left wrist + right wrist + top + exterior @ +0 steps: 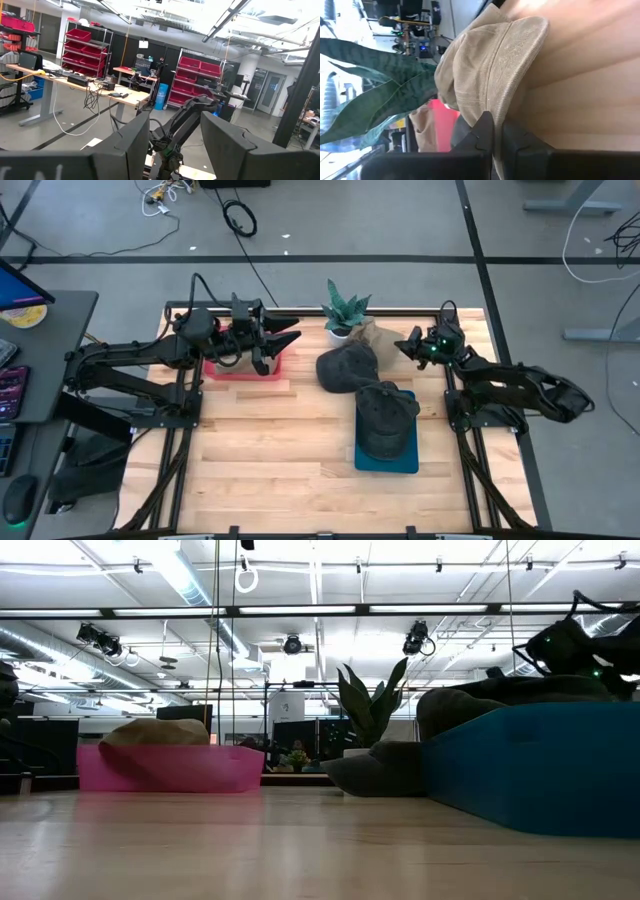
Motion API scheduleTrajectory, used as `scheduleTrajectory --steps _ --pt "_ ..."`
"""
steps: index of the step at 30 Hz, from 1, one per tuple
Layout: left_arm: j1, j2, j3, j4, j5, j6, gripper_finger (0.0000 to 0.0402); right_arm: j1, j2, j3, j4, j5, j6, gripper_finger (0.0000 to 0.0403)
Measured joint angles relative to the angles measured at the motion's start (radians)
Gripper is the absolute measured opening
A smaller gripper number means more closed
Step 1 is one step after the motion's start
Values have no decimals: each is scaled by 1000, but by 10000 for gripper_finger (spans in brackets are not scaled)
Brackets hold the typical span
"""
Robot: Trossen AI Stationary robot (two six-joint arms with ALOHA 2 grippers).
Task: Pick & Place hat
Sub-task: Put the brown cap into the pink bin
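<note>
A tan corduroy hat [495,65] lies on the wooden table next to the potted plant [345,310], also showing as the tan hat [384,335] in the high view. My right gripper [498,132] is at its right side [403,343], shut on it. My left gripper [287,332] hangs open above the pink tray [240,368], touching nothing. Its fingers [135,145] point out into the room. A tan hat [155,732] sits in the pink tray [170,768]. One dark hat [345,368] lies on the table. Another dark hat [385,418] rests in the blue tray [388,458]. My right gripper pinches the tan hat by its edge [498,112] between the two fingers, which stand nearly closed with only a thin strip of cloth between them. It comes from the table's right side, about level. The hat's body still lies against the table top.
The plant in its white pot [340,333] stands right behind the tan hat at the far edge. The dark hat on the table nearly touches the blue tray [530,765]. Bare wood stretches across the near left of the table [270,460].
</note>
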Motion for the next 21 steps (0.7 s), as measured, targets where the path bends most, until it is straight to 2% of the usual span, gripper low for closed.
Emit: scheduleTrajectory --steps 7,13,21 --pt "0 0 0 0 0 1 181 0 -184 1 -149 53 -21 6" --pt "2 0 0 0 0 12 181 0 -315 86 -399 111 -79 6" --pt "2 0 0 0 0 20 181 0 -375 337 -835 205 -414 6"
